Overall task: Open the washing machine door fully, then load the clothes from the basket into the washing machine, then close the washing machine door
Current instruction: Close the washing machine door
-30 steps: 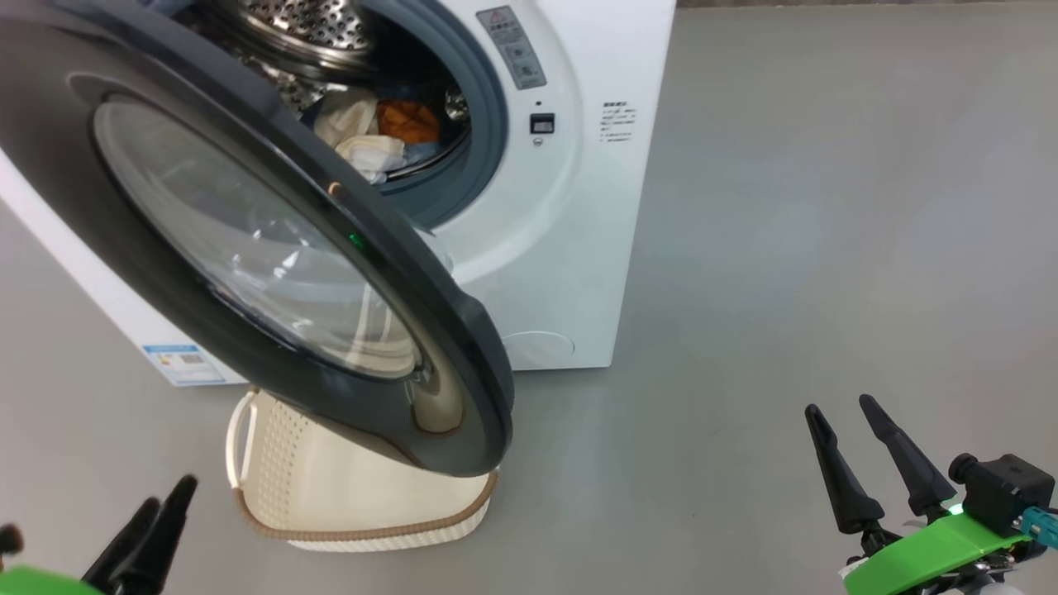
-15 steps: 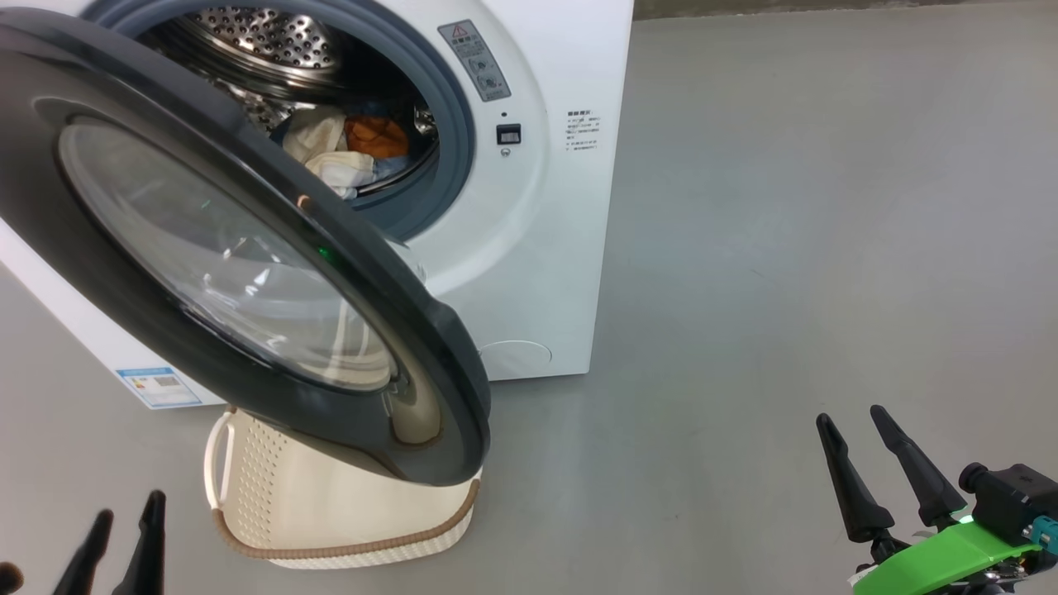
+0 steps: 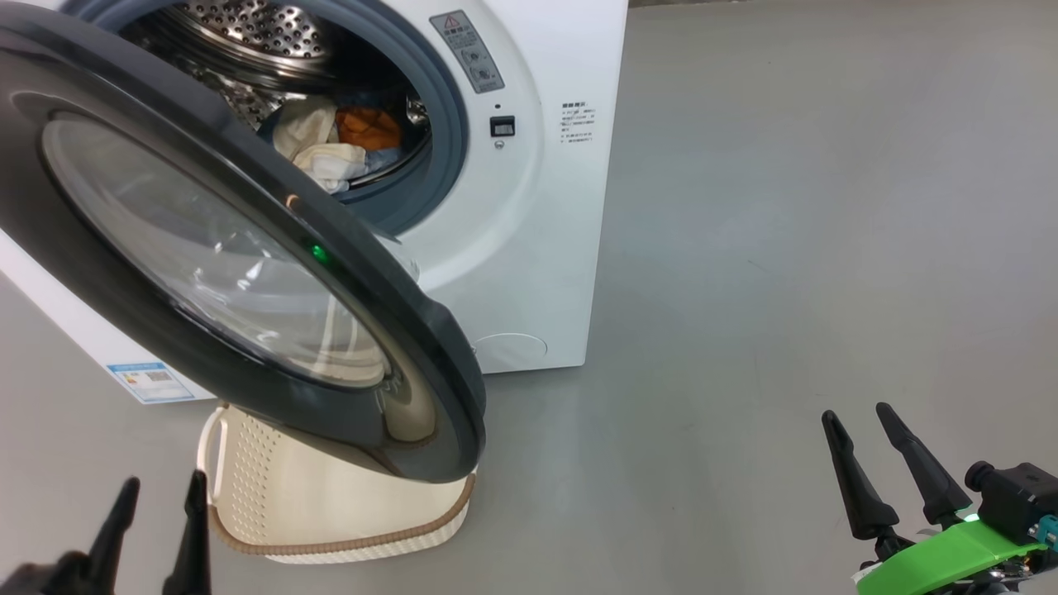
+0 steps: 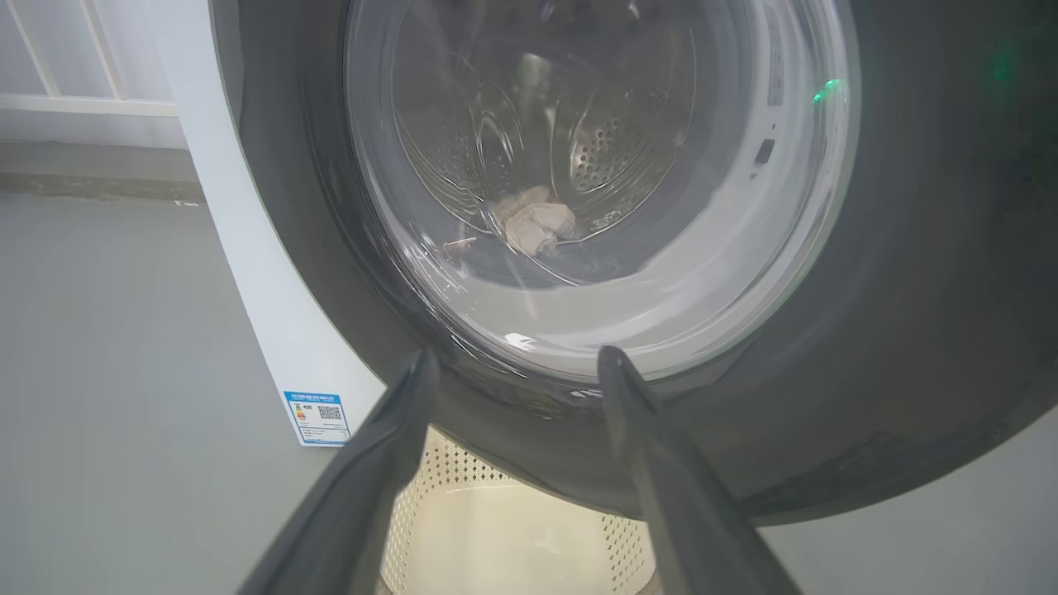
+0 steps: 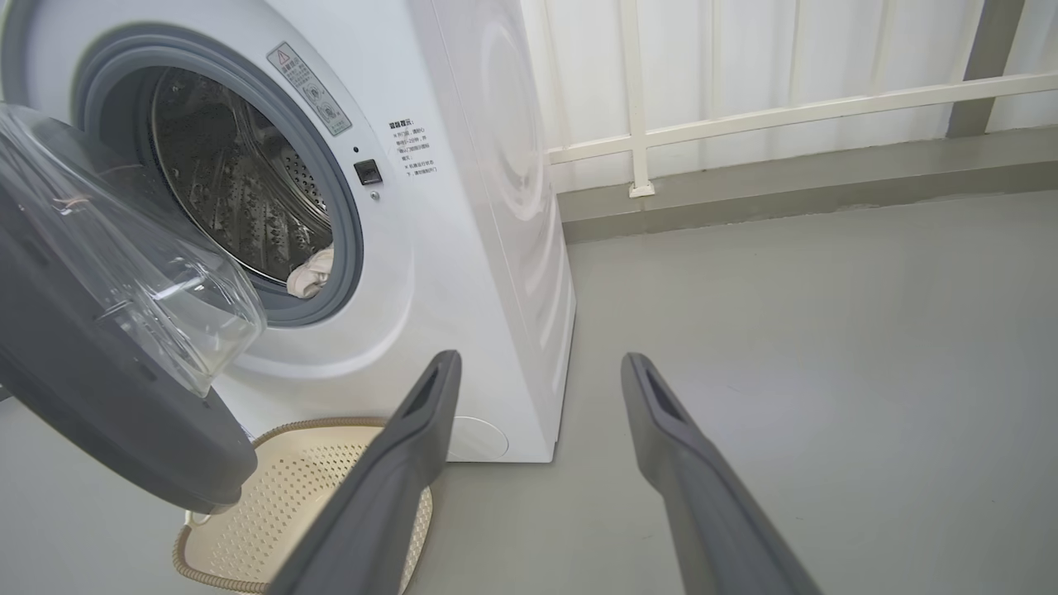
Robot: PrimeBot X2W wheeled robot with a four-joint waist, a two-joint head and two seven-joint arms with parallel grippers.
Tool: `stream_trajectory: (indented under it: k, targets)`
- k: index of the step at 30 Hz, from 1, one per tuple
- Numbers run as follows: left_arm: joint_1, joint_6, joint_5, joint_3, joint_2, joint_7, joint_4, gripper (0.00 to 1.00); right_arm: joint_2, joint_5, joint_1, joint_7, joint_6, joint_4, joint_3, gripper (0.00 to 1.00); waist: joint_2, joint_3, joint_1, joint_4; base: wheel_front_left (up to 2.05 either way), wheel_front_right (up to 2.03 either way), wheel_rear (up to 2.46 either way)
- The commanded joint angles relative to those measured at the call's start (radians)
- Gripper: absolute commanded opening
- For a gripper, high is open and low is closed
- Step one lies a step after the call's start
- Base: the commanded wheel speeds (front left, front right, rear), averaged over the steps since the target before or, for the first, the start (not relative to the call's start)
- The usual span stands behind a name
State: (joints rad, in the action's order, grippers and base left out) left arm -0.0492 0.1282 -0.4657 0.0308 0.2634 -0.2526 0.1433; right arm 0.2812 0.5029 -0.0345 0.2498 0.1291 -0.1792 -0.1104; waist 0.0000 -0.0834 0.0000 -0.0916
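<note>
The white washing machine (image 3: 529,248) stands at the upper left with its door (image 3: 430,388) swung out over the cream basket (image 3: 331,512). Cream-white and orange clothes (image 3: 331,145) lie in the steel drum. My left gripper (image 3: 165,481) is open at the lower left, just left of the basket and below the door. In the left wrist view the left gripper (image 4: 517,354) points at the door's lower black rim (image 4: 909,330), with a cloth (image 4: 537,227) visible through the glass. My right gripper (image 3: 857,411) is open over bare floor at the lower right. The basket (image 5: 306,496) looks empty where it shows.
Grey floor (image 3: 785,248) stretches to the right of the machine. A blue label sticker (image 4: 318,417) is on the machine's side near the floor. Behind the machine runs a white railing (image 5: 744,116) along a wall with a low kerb.
My left gripper's fingers have risen a little beside the basket. The head camera has shifted, sliding the machine leftward in view. The right gripper holds its place.
</note>
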Motion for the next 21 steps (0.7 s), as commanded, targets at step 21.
stream_trajectory:
  k: [21]
  targets:
    - [-0.008, 0.003, 0.124, -0.092, -0.066, -0.009, -0.008, 1.0, 0.01, -0.02, -0.016, 0.012, 0.002, 0.027, -0.022, 1.0, 0.0, -0.01, 0.0, 0.007, 0.0, 0.0, 0.0]
